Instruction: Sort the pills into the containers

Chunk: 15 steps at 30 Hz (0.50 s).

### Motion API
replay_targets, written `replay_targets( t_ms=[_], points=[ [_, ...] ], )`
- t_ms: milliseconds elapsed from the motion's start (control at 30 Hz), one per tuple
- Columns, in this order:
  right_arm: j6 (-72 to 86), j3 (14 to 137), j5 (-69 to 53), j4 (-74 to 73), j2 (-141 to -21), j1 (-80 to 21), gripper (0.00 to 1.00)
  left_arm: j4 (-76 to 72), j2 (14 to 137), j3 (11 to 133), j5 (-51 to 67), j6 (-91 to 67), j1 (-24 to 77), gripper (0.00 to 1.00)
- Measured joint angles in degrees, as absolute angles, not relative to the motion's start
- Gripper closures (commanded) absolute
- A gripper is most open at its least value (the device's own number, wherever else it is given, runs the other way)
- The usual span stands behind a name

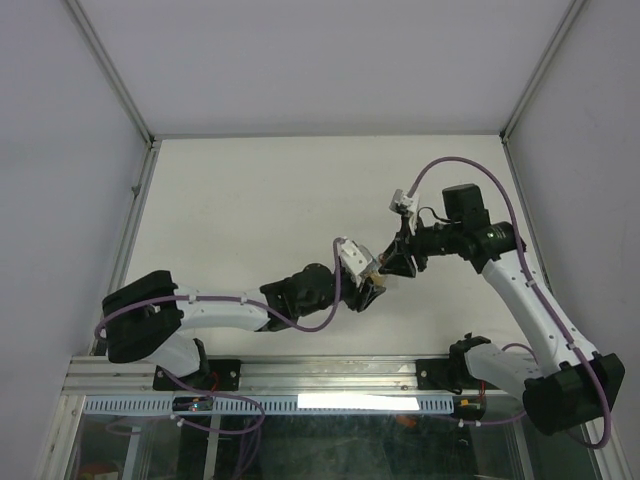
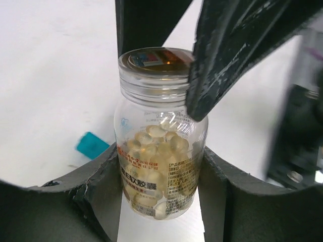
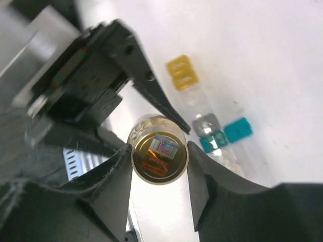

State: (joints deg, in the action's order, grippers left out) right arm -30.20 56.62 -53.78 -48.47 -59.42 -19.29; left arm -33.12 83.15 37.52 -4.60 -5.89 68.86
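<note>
Clear bottle (image 2: 159,166) of pale capsules clamped between dark left fingers (image 2: 96,201); teal container (image 2: 92,145) lies on white bench (image 2: 50,75).

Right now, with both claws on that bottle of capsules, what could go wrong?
1. The left gripper clamps the lower half of the bottle while the right gripper grips its top: a twist could tilt it or wrench it loose.
2. The pill boxes lie close by; a dropped bottle could scatter them.
</note>
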Motion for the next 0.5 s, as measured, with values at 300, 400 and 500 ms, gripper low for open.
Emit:
replay_targets(
  t_ms=[300, 400, 500],
  points=[
    [-23.92, 63.16, -47.4, -49.76, -60.47, -12.71, 0.01, -29.69, 90.87, 46.76, -17.47, -3.4, 70.15, 1.0],
    [-25.89, 64.75, -48.27, -49.71, -55.11, -9.91, 0.01, -30.0, 89.73, 45.3, -14.02, -4.05, 70.04, 1.0],
    [-31.42, 65.39, -51.75, -51.64, -51.59, -9.67, 0.01, -30.94, 86.89, 41.65, -4.03, -5.89, 68.84, 1.0]
  ],
)
